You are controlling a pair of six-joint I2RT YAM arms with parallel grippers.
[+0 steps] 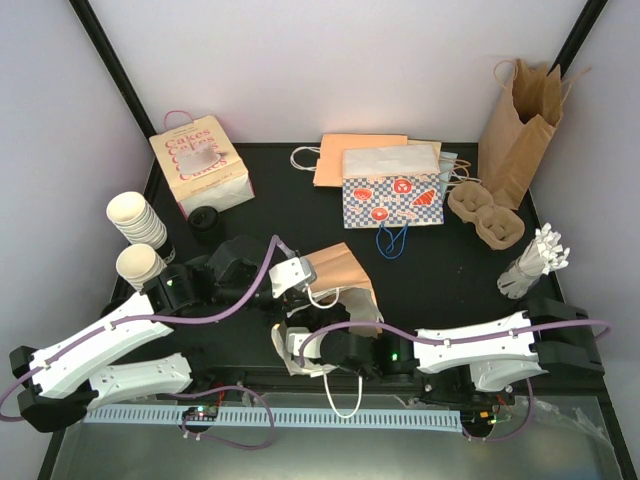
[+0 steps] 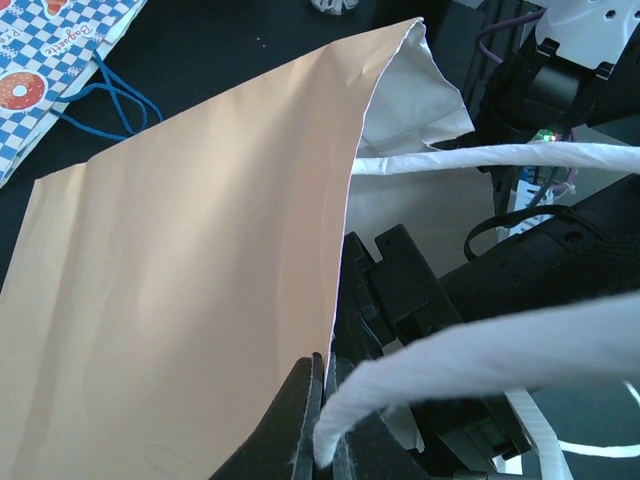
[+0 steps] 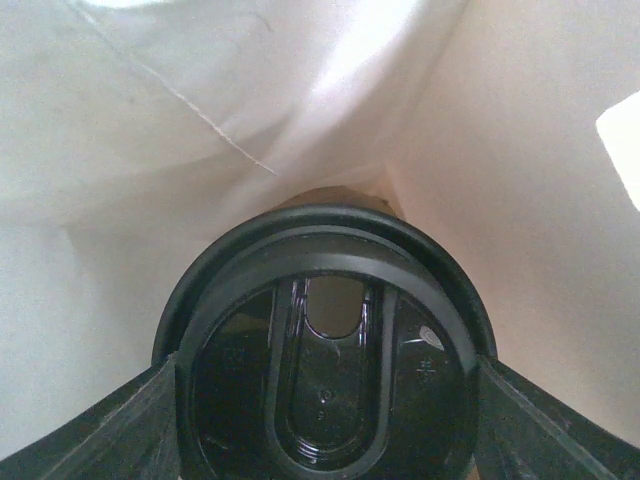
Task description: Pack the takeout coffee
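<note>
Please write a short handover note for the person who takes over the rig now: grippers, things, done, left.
Left gripper: shut on the rim of the peach paper bag.
Right gripper: inside the bag, shut on the takeout coffee.
Done: the coffee is inside the bag.
To do: probably set it down, release, withdraw the arm. Whether it rests on the bag's bottom is not visible.
</note>
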